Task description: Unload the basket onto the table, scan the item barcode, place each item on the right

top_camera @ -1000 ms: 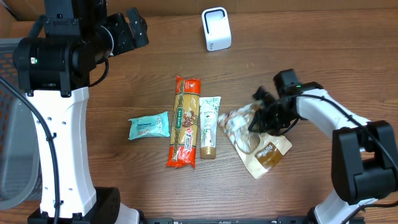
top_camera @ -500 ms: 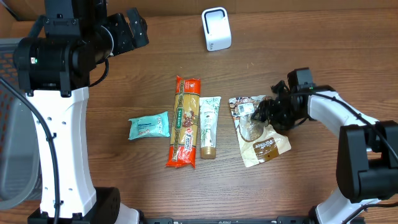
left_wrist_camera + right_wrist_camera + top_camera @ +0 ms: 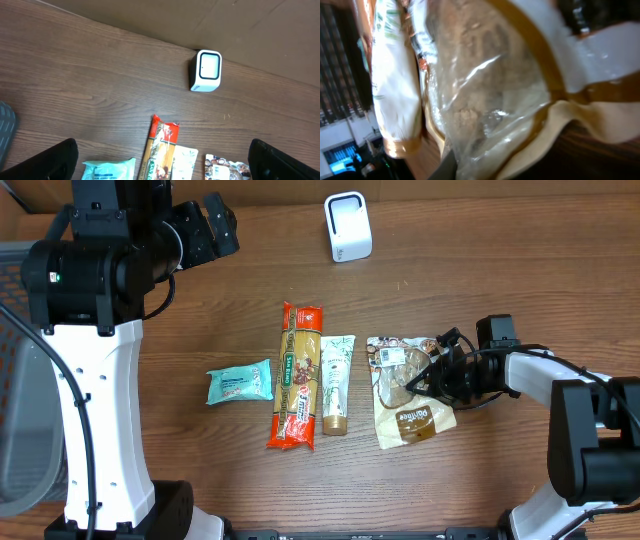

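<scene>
Lifting the pouch (image 3: 400,408) without letting it fold looks like the step in hand. It lies flat on the counter (image 3: 480,270) at the right end of a row of goods, and the right pincer (image 3: 432,373) appears clamped on its right edge, with the film pressed close against the right wrist camera. The left pincer (image 3: 222,222) hangs far off to the left with its fingers spread wide and nothing between them. The scanner (image 3: 347,227) stands well apart at the far side, so I judge the carry needs a firm pinch on the seam rather than on the loose belly. The rise should be slow, and the pouch should turn so its printed code faces the scanner window squarely. A small white label near the far-left corner may hold that code, but it is too small to read. The pouch is limp, glossy film with a clear panel over pale crumbly contents and a tan and cream border. It is likely to sag and to glare under light. The scanner is a hard white box with rounded corners. Beside the pouch lie a smooth pale tube (image 3: 336,380) with a gold cap, a long crinkly red pasta packet (image 3: 297,375) and a flat teal packet (image 3: 240,382).
</scene>
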Motion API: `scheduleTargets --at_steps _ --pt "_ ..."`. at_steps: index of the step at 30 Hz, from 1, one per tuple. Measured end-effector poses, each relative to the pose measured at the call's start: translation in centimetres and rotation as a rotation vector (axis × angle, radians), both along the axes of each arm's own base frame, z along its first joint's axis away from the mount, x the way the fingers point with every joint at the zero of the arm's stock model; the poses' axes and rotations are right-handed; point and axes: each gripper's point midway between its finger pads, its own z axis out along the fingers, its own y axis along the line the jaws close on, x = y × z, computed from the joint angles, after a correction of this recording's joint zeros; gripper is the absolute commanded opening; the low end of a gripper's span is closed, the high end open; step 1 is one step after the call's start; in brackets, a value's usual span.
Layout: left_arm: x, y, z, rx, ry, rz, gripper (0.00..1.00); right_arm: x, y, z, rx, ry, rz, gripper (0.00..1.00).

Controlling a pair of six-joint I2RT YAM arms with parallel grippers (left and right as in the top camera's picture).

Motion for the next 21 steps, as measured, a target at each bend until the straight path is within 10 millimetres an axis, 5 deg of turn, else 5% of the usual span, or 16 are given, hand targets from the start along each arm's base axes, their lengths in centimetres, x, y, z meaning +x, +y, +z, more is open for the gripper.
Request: scheduleTargets --at_steps 10,13,21 --pt "0.0 0.0 0.0 0.0 0.0 0.0 1.0 -0.5 0.7 1.8 0.06 0.061 -0.004 0.04" --pt "0.0 0.0 0.0 0.0 0.0 0.0 1.0 0.1 0.7 5.1 0.066 0.039 -0.002 0.04" --pt "0.0 0.0 0.0 0.0 0.0 0.0 1.0 2.2 1.4 20.0 0.094 -0.313 0.008 0.04"
